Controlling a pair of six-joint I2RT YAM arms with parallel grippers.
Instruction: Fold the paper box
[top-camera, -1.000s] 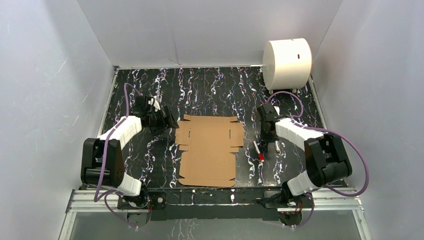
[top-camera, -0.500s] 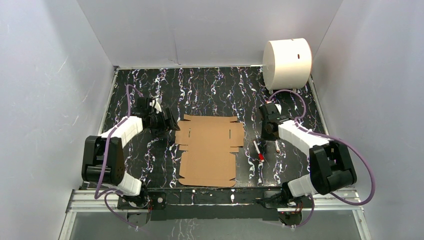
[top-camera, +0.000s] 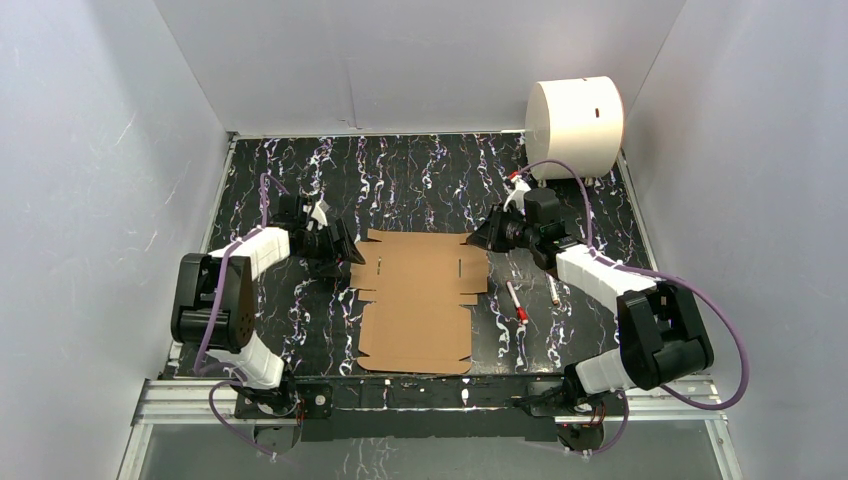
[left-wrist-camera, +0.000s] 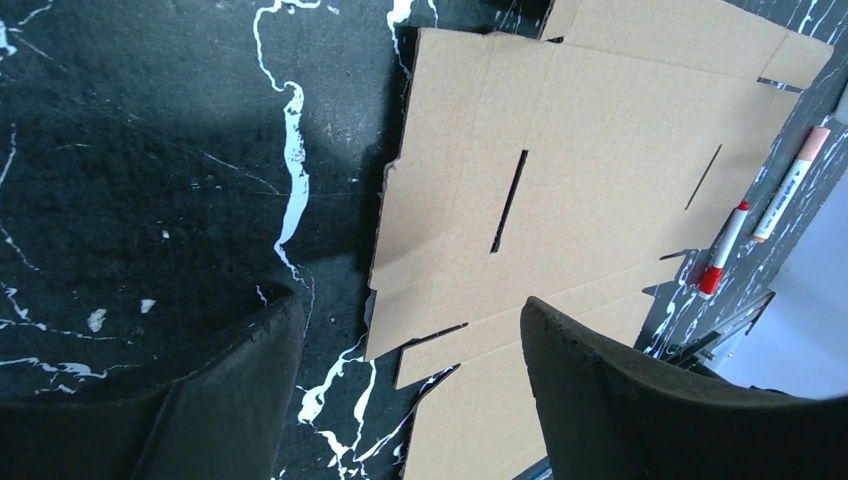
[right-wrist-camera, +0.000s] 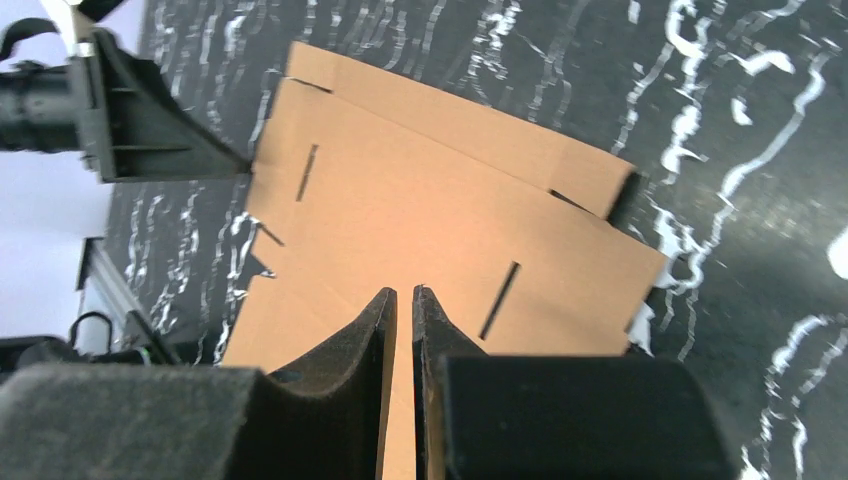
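Note:
The paper box lies flat and unfolded in the middle of the black marbled table, a brown cardboard piece with slits and notched flaps. My left gripper is open and empty at the box's far left edge. In the left wrist view its fingers straddle the notched left edge of the box, above it. My right gripper is shut and empty at the box's far right corner. In the right wrist view its tips point over the box.
A large white cylinder stands at the far right corner. A red-capped marker and a second marker lie right of the box; both show in the left wrist view. Grey walls enclose three sides of the table.
My right gripper has swung from beside the markers up and left to the box's far right corner. My left gripper has edged slightly closer to the box's left edge.

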